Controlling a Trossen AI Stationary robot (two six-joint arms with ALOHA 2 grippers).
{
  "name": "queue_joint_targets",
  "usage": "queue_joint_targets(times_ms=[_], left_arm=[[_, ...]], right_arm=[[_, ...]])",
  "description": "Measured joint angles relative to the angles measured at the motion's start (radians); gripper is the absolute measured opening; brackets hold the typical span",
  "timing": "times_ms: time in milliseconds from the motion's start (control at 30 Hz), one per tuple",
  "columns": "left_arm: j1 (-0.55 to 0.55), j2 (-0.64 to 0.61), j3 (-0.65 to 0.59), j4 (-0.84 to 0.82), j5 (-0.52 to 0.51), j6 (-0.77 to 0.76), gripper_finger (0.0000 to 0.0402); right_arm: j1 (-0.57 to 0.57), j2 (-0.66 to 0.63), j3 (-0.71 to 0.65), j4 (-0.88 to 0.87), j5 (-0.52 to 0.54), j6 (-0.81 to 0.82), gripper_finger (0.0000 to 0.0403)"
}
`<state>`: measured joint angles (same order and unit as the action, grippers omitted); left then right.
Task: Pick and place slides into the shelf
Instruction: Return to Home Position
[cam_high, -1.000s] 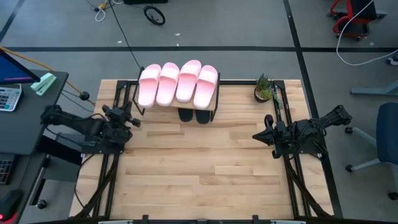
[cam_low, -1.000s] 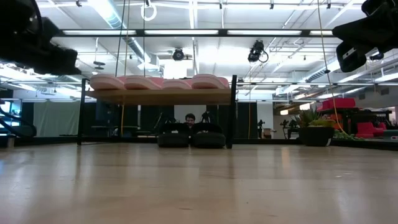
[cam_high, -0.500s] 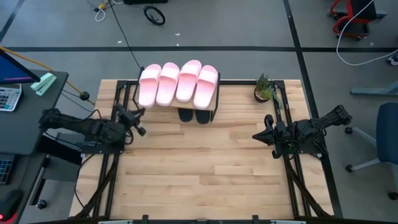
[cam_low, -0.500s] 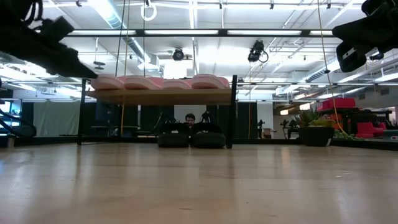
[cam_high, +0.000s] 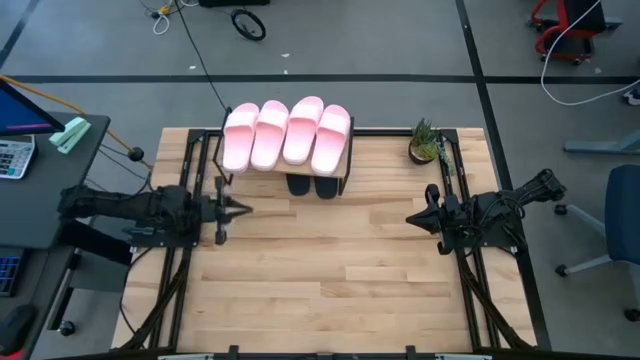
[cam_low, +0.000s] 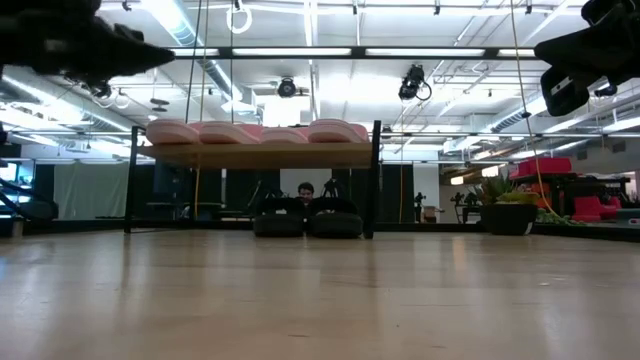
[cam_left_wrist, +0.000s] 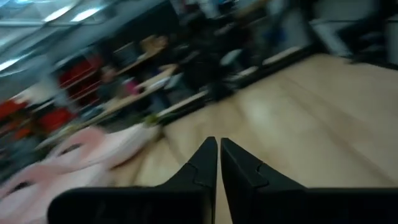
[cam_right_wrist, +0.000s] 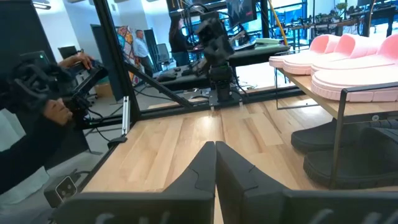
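We see four pink slides (cam_high: 287, 135) lined up on the shelf (cam_low: 260, 155) at the 12 o'clock edge of the table (cam_high: 330, 280), with two black slides (cam_high: 313, 186) tucked beneath. The left gripper (cam_high: 240, 209), fingers pressed together on nothing, hovers with the shelf at its 1 o'clock. The right gripper (cam_high: 412, 219), likewise closed and empty, has it at 10 o'clock, well apart.

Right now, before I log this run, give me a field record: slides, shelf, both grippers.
pink slides: four, side by side on the shelf top
black slides: two, under the shelf, on the table
left gripper: shut, empty, over the table's left side
right gripper: shut, empty, over the table's right side
loose slides: none in view
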<state>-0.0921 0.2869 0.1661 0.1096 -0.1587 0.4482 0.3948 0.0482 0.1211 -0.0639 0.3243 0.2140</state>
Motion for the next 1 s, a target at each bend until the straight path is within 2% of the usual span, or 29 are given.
queue_joint_targets(times_ms=[67, 133, 233, 367, 533, 667, 1000], left_arm=[[0.020, -0.011, -0.042, 0.022, 0.097, 0.025, 0.0024], [0.034, -0.029, -0.093, 0.063, 0.123, 0.004, 0.0023], [0.056, -0.049, -0.155, 0.129, 0.127, -0.036, 0.0028], [0.085, -0.053, -0.156, 0.127, 0.127, -0.073, 0.0035], [0.146, -0.086, -0.156, 0.120, 0.127, -0.275, 0.0039], [0.196, -0.141, -0.156, 0.080, 0.127, -0.380, 0.0034], [0.248, -0.247, -0.156, -0.048, 0.127, -0.527, 0.0024]], right_arm=[[0.000, 0.000, 0.000, 0.000, 0.000, 0.000, 0.0010], [0.000, 0.000, 0.000, 0.000, 0.000, 0.000, 0.0010], [0.000, 0.000, 0.000, 0.000, 0.000, 0.000, 0.0009], [0.000, 0.000, 0.000, 0.000, 0.000, 0.000, 0.0009], [0.000, 0.000, 0.000, 0.000, 0.000, 0.000, 0.0009], [0.000, 0.000, 0.000, 0.000, 0.000, 0.000, 0.0010], [0.000, 0.000, 0.000, 0.000, 0.000, 0.000, 0.0009]])
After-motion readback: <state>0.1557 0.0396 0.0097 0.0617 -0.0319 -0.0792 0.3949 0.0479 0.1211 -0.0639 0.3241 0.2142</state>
